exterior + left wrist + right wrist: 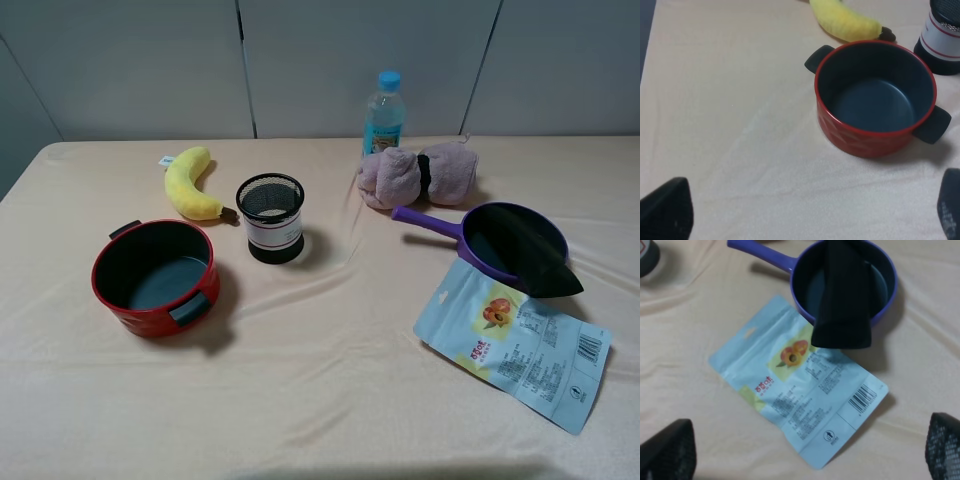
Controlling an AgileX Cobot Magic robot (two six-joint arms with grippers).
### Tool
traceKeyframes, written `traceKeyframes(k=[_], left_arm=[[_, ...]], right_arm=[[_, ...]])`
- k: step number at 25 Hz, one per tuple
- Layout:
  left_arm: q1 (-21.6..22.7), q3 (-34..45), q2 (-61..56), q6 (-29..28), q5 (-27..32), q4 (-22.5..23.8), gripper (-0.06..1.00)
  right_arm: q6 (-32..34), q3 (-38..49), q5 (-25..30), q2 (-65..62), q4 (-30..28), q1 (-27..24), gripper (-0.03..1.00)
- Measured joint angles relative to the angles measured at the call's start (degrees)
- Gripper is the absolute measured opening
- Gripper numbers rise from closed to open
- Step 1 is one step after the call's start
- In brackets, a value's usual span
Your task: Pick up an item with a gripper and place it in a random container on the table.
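Observation:
The black wedge-shaped case lies across the purple frying pan at the right of the table, its wide end sticking out over the pan's near rim. The right wrist view shows the same: the case rests in the pan, overhanging the rim. The arms do not show in the exterior view. My left gripper is open above the cloth in front of the red pot, fingertips at the frame corners. My right gripper is open and empty above the snack pouch.
A red two-handled pot stands front left, a black mesh cup in the middle, a plush banana behind. A rolled pink towel and water bottle stand at the back. A light blue snack pouch lies before the pan.

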Motion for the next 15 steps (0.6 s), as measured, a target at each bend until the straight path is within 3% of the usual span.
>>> traceKeyframes(k=[8,15], left_arm=[[0.00,0.00,0.00,0.00,0.00,0.00,0.99],[0.00,0.00,0.00,0.00,0.00,0.00,0.99]], right_arm=[[0.81,8.15,-5.17,-13.61,-4.66,-0.16,0.69],[1.65,10.55,-10.41,-18.08,-4.50,-7.26,0.69]])
